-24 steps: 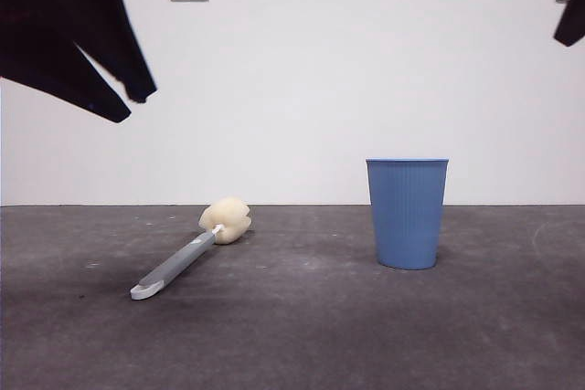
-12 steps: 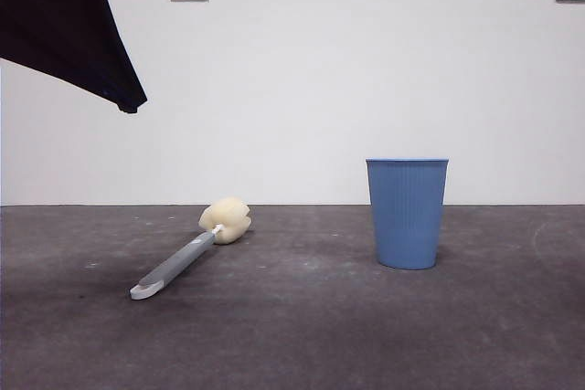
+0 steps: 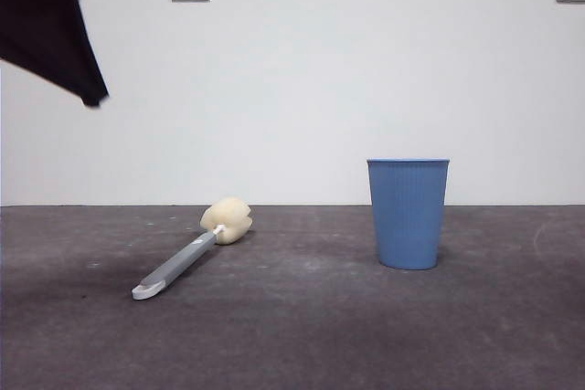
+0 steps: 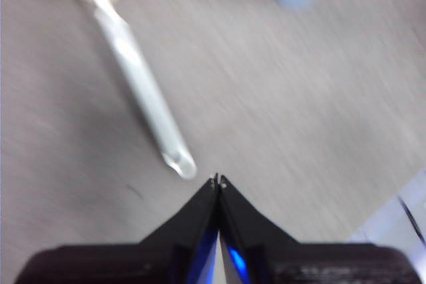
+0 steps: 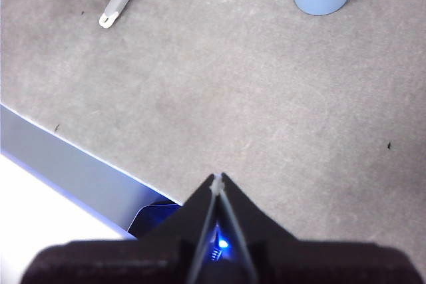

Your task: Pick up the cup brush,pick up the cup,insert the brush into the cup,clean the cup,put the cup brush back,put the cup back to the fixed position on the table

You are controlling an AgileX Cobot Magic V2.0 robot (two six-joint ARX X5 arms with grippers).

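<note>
table (image 3: 302,335) – one cup brush (image 3: 187,256), one cup (image 3: 408,213) | both grippers – left gripper (image 4: 217,179), right gripper (image 5: 217,177) – closed, empty

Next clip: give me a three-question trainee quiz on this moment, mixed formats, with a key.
1. True or false: the brush is standing inside the cup.
2. The cup is: A) upright B) tipped over C) held in the air.
3. Fill in: the jaws of the left gripper are ___.

Key: 1. False, the brush lies on the table, apart from the cup. 2. A. 3. Shut, holding nothing, above the brush's handle end.
</note>
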